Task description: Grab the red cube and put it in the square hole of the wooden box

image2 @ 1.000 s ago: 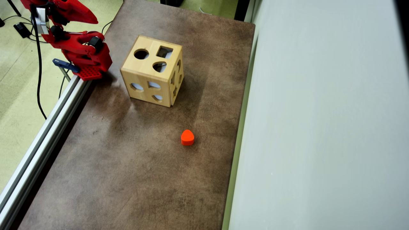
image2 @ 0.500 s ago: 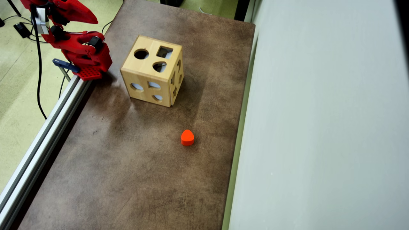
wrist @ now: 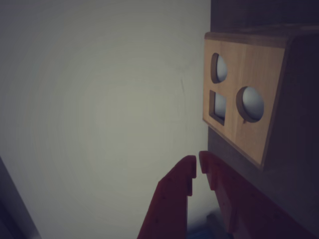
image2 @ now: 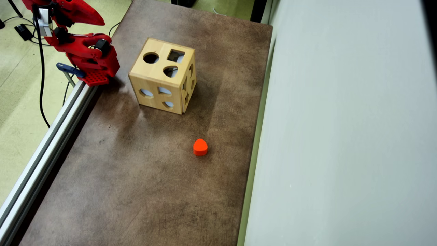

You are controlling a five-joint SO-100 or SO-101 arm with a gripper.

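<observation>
Your gripper (wrist: 198,163) is empty, its fingers nearly touching at the tips. The box (image2: 163,76) sits near the arm (image2: 82,51), with the square hole (image2: 175,55) on its top face. You see no red cube — only an orange-red heart block (image2: 200,147), well apart from the box.

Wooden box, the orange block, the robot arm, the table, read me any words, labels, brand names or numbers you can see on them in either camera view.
There is no readable text in either view.
wooden box: bare wood with shaped cutouts, no print.
orange-red block: plain, unmarked.
red arm: no legible label or brand.
gripper: plain red plastic, no markings.
brown table surface: no writing.
</observation>
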